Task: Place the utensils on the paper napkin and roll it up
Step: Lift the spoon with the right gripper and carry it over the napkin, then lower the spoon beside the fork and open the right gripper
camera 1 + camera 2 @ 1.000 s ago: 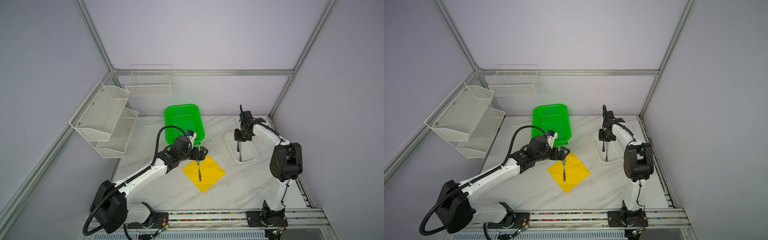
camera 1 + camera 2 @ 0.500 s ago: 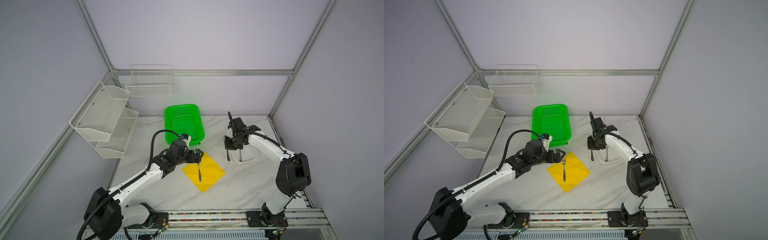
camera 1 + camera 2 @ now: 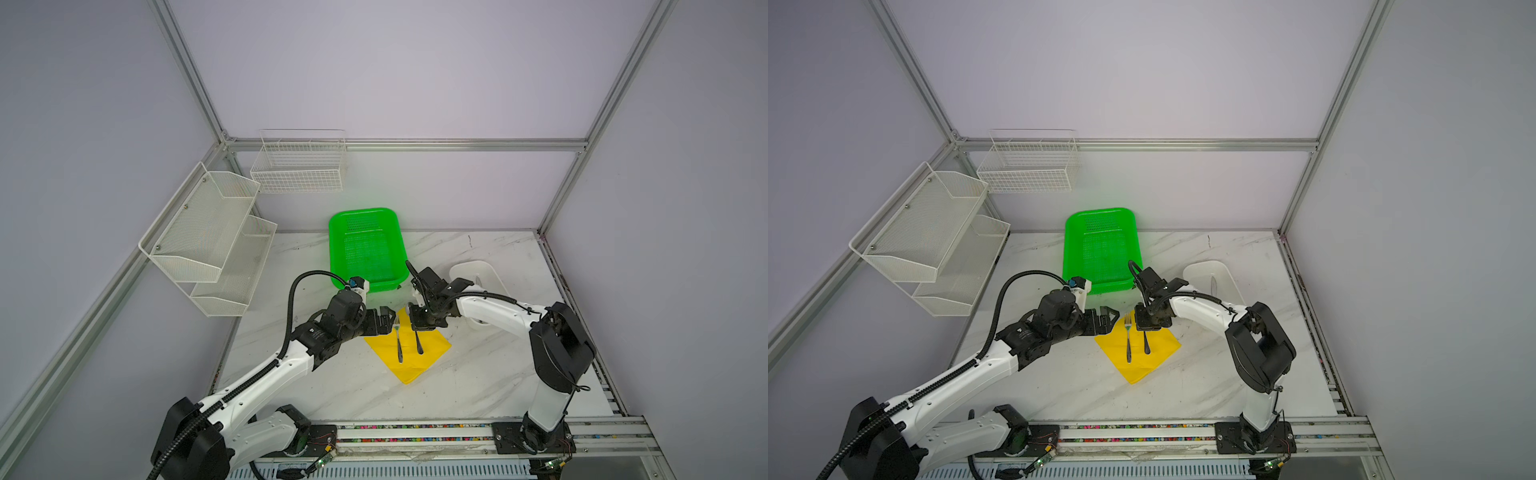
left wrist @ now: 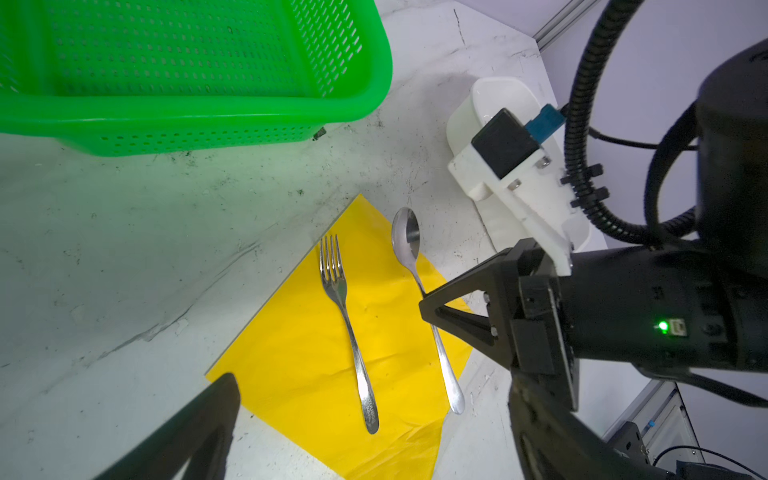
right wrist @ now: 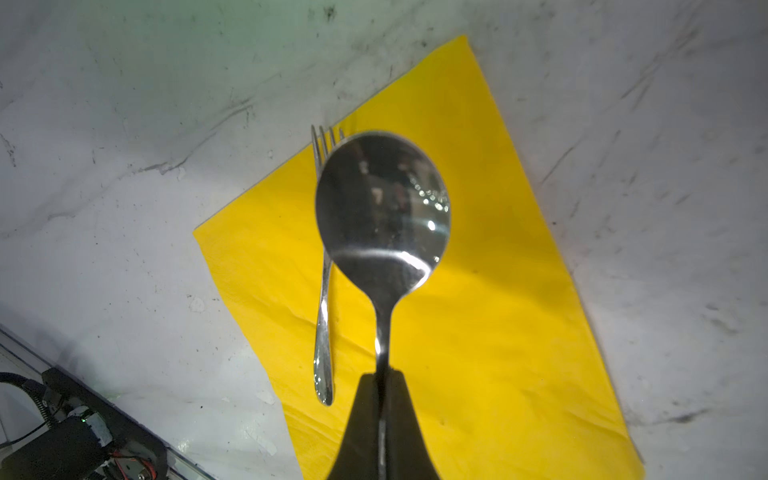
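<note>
Right tool (image 5: 381, 384), gripping spoon (image 5: 382, 208) beside fork (image 4: 356, 353), is risking a skewed drop off the napkin (image 4: 299, 353) edge; left tool (image 3: 1108, 320) is gaping empty.

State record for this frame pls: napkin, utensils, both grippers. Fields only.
sheet: bright yellow square paper napkin, flat, unrolled
on sheet: shiny silver metal fork, lying flat
right gripper: shut on shiny silver metal spoon by its handle, beside the fork
left gripper: open, empty, beside the napkin
white rectangular tray: slim grey piece inside, probably the knife
rolling: not begun
</note>
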